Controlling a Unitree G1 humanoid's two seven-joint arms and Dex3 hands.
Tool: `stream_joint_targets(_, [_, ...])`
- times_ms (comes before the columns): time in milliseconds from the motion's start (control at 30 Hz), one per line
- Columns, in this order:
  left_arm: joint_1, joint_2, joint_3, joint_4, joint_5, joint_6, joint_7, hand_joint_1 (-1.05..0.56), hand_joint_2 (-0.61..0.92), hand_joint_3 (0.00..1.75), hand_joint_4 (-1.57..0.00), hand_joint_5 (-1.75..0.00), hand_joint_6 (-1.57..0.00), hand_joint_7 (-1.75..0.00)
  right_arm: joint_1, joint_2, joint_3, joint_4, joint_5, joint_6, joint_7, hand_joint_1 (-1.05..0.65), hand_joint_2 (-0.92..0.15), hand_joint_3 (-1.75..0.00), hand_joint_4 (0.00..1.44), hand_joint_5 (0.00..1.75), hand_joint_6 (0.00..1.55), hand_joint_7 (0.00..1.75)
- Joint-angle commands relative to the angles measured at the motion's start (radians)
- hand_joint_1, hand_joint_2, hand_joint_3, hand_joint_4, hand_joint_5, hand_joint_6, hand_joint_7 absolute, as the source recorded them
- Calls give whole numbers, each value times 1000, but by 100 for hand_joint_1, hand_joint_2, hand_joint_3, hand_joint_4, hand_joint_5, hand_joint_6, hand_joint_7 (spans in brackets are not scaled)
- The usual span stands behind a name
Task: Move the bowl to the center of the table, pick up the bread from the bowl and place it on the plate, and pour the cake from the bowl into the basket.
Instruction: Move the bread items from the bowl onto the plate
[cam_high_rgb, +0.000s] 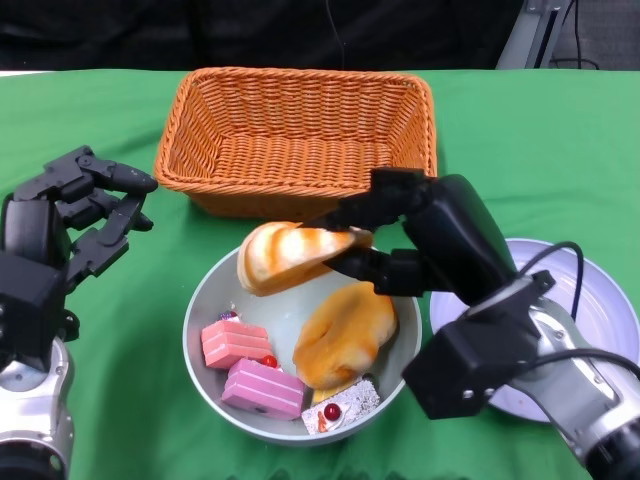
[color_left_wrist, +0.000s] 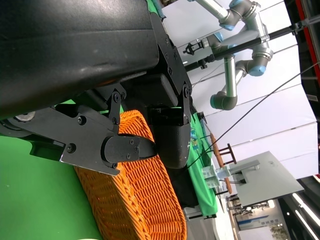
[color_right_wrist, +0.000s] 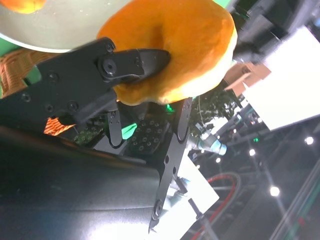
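Hovering at the counter's left edge, the left robot hand is empty, fingers nearly closed. The bowl sits centrally before the basket. The right robot hand pinches the bread above the bowl; the plate lies rightmost.

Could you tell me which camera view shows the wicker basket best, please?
The head view: the whole basket shows, rim and inside. The left wrist view shows only part of its woven side behind the left hand; the right wrist view, a sliver.
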Motion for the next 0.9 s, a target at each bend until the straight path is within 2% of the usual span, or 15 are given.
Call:
stream_joint_targets(33, [-5,26,6,9,-6,-6,-3,-15,90,37,-83,-134,-90,-96,32,-6,-46,-68,59,19,43,-2,-55,-83,82,163,102,73])
stream_joint_targets(200, [-6,26,7,9,-13,-1,-15,-13,91,37,-83,-134,-90,-95,70,-23,-106,-116,84,17,57,-1,-52,-91,88,154,96,83])
stream_joint_targets(333, [-5,31,5,12,-8,-6,-10,-14,90,37,-83,-134,-90,-97,104,-41,-148,-144,93,35,71,-1,-50,-97,87,164,92,93])
stream_joint_targets(467, [-5,33,5,12,-11,1,-13,-12,90,38,-83,-135,-90,-98,137,-53,-181,-176,105,59,89,-2,-47,-102,90,159,90,98])
stream_joint_targets(633, [-5,39,2,17,-6,-3,-15,-13,90,38,-82,-135,-90,-98,171,-56,-222,-218,140,81,115,-3,-52,-94,88,158,86,99])
stream_joint_targets(767, [-5,41,1,22,-7,-11,-23,-13,90,39,-82,-135,-88,-98,190,-58,-256,-235,121,96,93,-2,-57,-87,85,167,85,103])
stream_joint_targets(900, [-5,36,5,19,-16,5,-25,-12,90,39,-82,-135,-89,-99,202,-77,-298,-212,114,102,69,-1,-58,-86,85,168,84,107])
